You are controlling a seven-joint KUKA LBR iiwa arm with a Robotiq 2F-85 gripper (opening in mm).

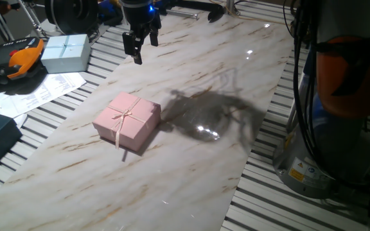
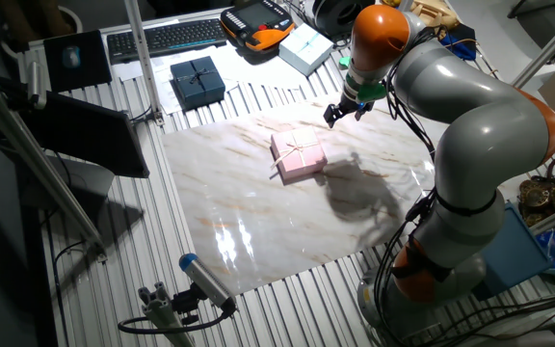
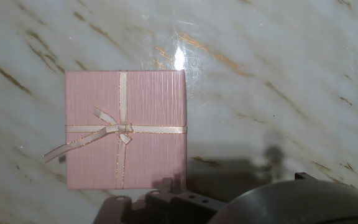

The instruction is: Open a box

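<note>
End effector (image 1: 142, 46) hovers empty, fingers apart, high above the marble mat; centre over the pink box's (image 1: 127, 120) lid, straddle opposite sides, avoid the ribbon bow (image 3: 122, 130).

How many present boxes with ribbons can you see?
3. The pink box sits on the marble mat in the middle. A dark blue box and a pale blue box sit off the mat at the far end. More could be hidden in the clutter.
</note>
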